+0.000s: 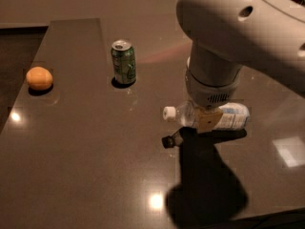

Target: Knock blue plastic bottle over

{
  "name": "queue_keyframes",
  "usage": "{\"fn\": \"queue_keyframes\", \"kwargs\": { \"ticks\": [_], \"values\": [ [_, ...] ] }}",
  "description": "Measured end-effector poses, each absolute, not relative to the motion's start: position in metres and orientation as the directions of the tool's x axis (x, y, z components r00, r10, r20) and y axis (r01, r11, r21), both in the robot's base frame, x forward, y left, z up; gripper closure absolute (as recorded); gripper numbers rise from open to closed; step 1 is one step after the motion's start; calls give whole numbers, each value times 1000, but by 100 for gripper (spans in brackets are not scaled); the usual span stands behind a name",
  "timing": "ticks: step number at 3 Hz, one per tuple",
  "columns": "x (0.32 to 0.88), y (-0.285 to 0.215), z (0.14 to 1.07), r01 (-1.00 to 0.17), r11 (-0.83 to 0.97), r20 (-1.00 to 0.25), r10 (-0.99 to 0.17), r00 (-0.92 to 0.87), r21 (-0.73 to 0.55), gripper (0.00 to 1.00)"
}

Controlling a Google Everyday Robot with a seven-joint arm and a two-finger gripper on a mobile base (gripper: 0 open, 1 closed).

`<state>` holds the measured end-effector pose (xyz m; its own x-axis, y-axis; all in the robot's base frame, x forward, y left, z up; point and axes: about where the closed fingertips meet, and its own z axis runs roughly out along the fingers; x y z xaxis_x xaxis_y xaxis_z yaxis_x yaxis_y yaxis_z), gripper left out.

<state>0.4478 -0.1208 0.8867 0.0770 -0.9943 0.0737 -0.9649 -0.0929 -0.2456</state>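
Clear, faintly bluish plastic showed level directly under the gripper: the blue plastic bottle was on its side over the table, its length running across beneath the tool; its white cap stuck out to the camera-left of the gripper, while the pale labelled body reached out on the other side; the gripper's tan tip sat over the bottle's middle, touching it or just in front of it, and which of the two could not be told; whether the gripper was clamped or released could not be told either. The thick white arm came down onto the gripper from the upper right of the view and hid the part of the bottle behind it.

Below the gripper a broad dark shadow spread across the glossy brown tabletop, with a small dark mirrored shape just under the cap; a bright glint showed nearer the camera, and a pale square of reflected light lay to the right. Well apart from the gripper, up and to the left, a green can stood upright; further left again, near the table's edge, sat an orange; beyond that edge the floor was dark.
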Motion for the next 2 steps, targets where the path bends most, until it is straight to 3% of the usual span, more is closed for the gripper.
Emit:
{"fn": "queue_keyframes", "kwargs": {
  "ticks": [2],
  "values": [
    [448,-124,876,-981,-68,15,-998,66,-182,11]
  ]
}}
